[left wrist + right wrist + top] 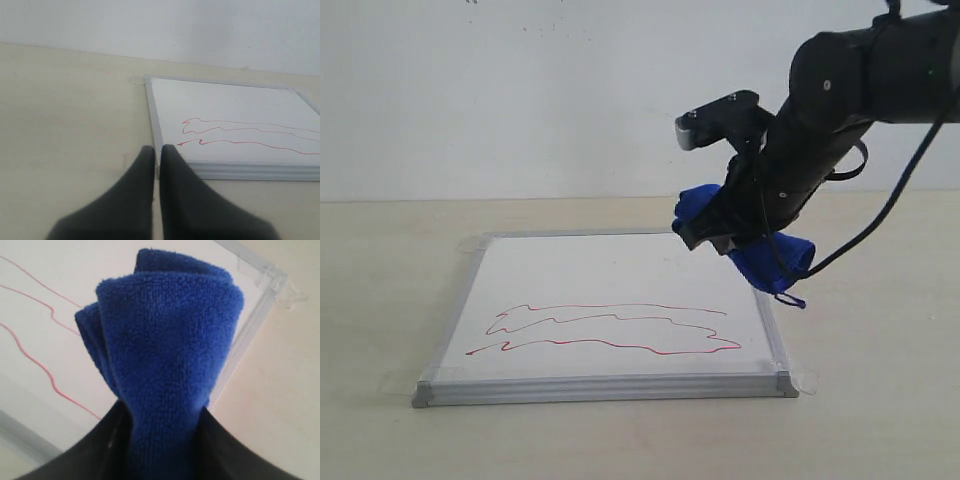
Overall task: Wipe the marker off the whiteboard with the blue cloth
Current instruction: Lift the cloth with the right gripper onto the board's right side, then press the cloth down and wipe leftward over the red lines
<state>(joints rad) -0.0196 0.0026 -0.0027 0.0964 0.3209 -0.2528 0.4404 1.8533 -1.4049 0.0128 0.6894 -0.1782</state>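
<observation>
The whiteboard lies flat on the table, silver-framed, with the marker as thin red wavy lines across its near half. My right gripper hangs above the board's far right corner, shut on the blue cloth, which bulges out on both sides of the fingers. In the right wrist view the blue cloth fills the middle, squeezed between the black jaws, with the marker and the whiteboard's corner behind. My left gripper is shut and empty, held above the table off to the left.
A pale wooden table carries the board, and a plain white wall rises behind it. A black cable loops down from the right arm. Clear tape tabs stick out at the board's corners.
</observation>
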